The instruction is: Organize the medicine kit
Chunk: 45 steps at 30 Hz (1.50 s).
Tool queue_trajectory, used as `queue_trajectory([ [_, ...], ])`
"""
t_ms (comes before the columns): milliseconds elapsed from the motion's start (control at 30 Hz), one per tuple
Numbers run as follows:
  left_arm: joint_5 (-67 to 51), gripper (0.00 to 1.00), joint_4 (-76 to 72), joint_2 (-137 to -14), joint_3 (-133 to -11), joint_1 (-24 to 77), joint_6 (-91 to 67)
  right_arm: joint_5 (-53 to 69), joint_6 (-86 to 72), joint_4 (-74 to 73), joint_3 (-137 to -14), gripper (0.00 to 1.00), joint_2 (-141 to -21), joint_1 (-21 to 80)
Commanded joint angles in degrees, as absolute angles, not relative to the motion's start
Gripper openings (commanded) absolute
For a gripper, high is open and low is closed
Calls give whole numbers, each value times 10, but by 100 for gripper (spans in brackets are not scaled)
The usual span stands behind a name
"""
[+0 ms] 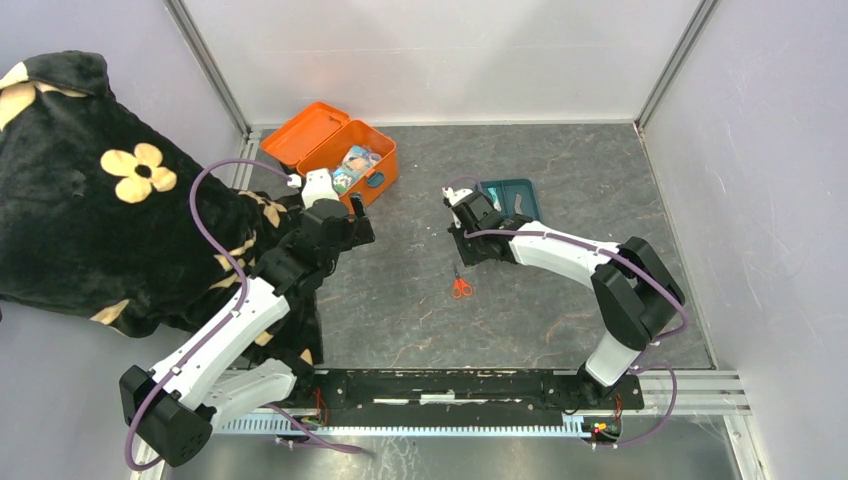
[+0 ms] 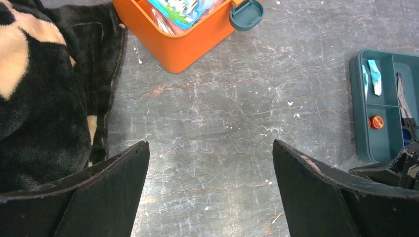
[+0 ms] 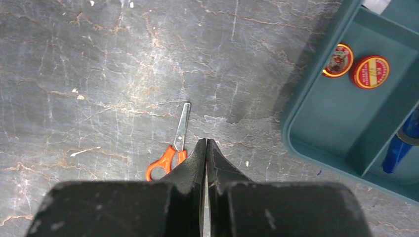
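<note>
Now my right gripper (image 3: 206, 144) is pressed together, scissors (image 3: 180, 134) just left of its tips; my left gripper (image 2: 210, 148) spreads wide, medicine kit (image 2: 183, 49) ahead.

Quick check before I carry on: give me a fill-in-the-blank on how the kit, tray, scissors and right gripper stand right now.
1. The medicine kit has its lid ____.
2. The right gripper is ____, with nothing between its fingers.
3. The scissors lie on the ____, outside both the kit and the teal tray.
4. One tray compartment holds ____ round red tins.

Missing words: open; shut; table; two
</note>
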<state>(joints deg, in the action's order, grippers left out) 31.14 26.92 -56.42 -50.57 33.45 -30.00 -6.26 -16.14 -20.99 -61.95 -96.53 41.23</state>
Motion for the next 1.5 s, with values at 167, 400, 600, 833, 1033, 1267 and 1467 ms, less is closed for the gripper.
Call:
queue_trajectory([
  [167,310,100,256,-566,-516,331,-299,-33,-160,-201,-630,36,-990,432],
  [400,308,100,257,-566,-515,331,-299,-67,-167,-204,-645,47,-1029,451],
  [600,308,100,256,-566,-515,331,-299,-72,-168,-200,-646,43,-1051,450],
  [833,308,100,256,-568,-515,330,-299,-79,-163,-198,-641,7,-1064,451],
  [1033,307,100,256,-575,-517,330,-298,-81,-171,-158,-623,0,-1017,449],
  [1267,307,100,255,-574,-516,330,-298,-78,-171,-169,-635,0,-975,426],
  [1467,293,100,250,-580,-516,328,-298,-55,-170,-187,-639,2,-973,416],
])
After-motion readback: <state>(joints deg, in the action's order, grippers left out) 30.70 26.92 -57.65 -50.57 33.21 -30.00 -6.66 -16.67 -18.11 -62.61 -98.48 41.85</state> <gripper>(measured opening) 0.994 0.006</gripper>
